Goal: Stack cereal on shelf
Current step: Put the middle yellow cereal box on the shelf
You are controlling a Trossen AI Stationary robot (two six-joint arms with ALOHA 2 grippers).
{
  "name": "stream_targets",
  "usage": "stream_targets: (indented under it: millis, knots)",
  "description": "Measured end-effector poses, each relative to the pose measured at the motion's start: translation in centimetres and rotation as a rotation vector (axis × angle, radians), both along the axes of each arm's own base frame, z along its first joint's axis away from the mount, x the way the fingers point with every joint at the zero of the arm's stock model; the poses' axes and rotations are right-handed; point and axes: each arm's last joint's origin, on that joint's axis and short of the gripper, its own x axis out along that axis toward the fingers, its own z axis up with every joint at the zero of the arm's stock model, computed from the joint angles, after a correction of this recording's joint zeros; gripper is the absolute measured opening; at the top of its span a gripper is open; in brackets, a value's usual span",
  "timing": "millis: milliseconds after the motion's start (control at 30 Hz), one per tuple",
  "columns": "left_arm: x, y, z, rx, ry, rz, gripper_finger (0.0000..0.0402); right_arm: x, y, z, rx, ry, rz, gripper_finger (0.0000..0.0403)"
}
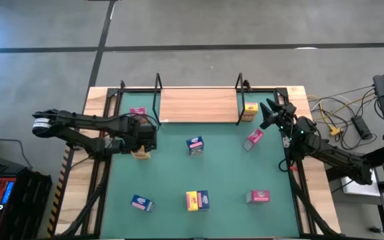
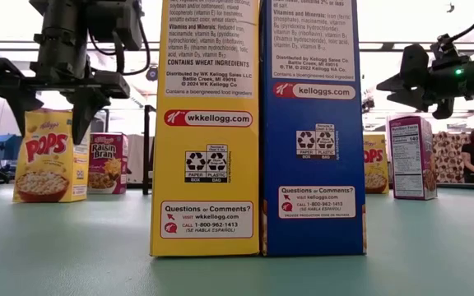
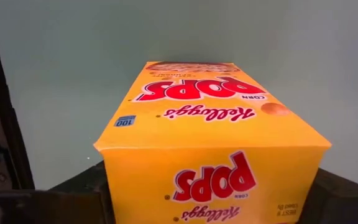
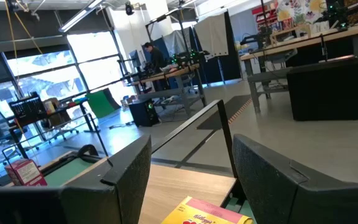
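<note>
Yellow Pops box (image 3: 213, 146) fills my left wrist view, directly below my left tool (image 1: 141, 141), fingers closed on its two sides, pinching it; shelf (image 1: 199, 105) lies just beyond. Right tool (image 1: 270, 114) hovers spread, empty.

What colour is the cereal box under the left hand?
Yellow-orange, a Corn Pops box with red lettering; the left wrist view shows it best.

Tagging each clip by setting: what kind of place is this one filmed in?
Probably a robotics lab or workshop: workbenches with equipment on a bare concrete floor, a person at a far desk, loose cables beside the table.
</note>
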Motion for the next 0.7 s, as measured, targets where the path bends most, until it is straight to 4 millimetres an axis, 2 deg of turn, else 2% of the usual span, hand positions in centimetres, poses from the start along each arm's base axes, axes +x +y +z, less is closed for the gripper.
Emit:
stream_targets:
  millis: [167, 400, 700]
  knots:
    - [0.4, 0.1, 0.6, 0.016, -0.031, -0.004, 0.0273, 0.0, 0.0, 0.0, 0.000, 0.000, 0.000, 0.0215]
    - [1.8, 0.4, 2.4, 0.111, -0.110, -0.111, 0.0275, 0.0, 0.0, 0.0, 0.000, 0.000, 0.000, 0.0215]
    - [4.3, 0.8, 6.2, 0.263, -0.226, -0.326, 0.0276, 0.0, 0.0, 0.0, 0.000, 0.000, 0.000, 0.0215]
